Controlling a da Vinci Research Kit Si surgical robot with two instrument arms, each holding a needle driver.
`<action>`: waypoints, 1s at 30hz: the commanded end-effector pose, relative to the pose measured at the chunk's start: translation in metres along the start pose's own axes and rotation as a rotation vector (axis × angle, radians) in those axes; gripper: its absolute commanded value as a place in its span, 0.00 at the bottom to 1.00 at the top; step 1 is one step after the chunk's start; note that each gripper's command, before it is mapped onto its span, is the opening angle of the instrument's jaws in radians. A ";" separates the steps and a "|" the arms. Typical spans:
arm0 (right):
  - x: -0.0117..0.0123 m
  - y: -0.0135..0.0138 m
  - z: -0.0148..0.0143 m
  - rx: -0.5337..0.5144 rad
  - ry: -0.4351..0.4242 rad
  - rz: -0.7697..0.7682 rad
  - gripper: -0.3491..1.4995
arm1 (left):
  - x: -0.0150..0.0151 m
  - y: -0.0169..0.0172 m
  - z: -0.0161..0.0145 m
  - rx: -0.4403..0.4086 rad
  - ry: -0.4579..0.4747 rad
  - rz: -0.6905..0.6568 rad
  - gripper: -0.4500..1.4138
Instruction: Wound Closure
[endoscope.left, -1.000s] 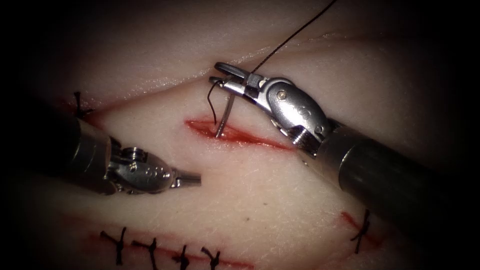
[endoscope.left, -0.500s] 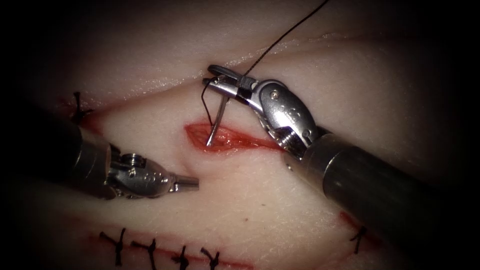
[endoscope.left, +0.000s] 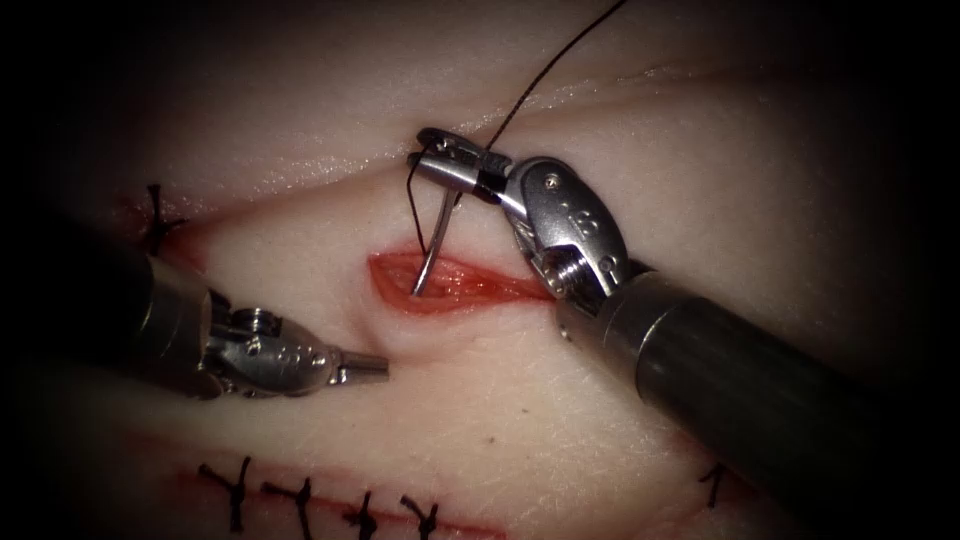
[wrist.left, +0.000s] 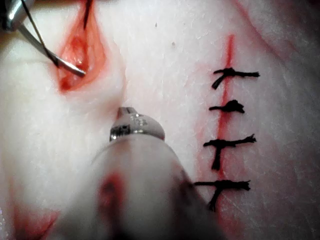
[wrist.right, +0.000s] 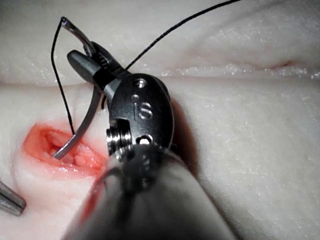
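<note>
**Needle tip in the open cut**

Tissue (endoscope.left: 560, 420) gaping at the cut (endoscope.left: 455, 284). Right tool (endoscope.left: 437, 165) clamped near the needle's (endoscope.left: 436, 245) tail, tip down inside the cut, thread (endoscope.left: 545, 70) trailing away. Left tool (endoscope.left: 370, 367) closed, empty, below. Best rotated along the curve, not pushed.

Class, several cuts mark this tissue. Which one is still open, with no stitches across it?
The middle cut, where the needle held by the right gripper points in. The others carry dark stitches.

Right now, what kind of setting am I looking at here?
Likely a bench suturing practice setup: pale tissue with an open cut, finished stitches, and the right tool holding a curved needle.
</note>
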 end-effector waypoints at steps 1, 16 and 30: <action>-0.0006 0.0000 0.0008 0.003 0.001 0.015 0.00 | -0.0007 0.0005 0.0007 -0.002 -0.003 0.000 0.05; -0.0028 -0.0020 0.0008 0.017 -0.017 0.164 0.00 | -0.0011 0.0004 0.0003 -0.005 -0.002 -0.002 0.04; -0.0048 -0.0066 0.0010 0.035 -0.024 0.355 0.00 | -0.0012 0.0000 0.0004 -0.006 0.001 -0.001 0.02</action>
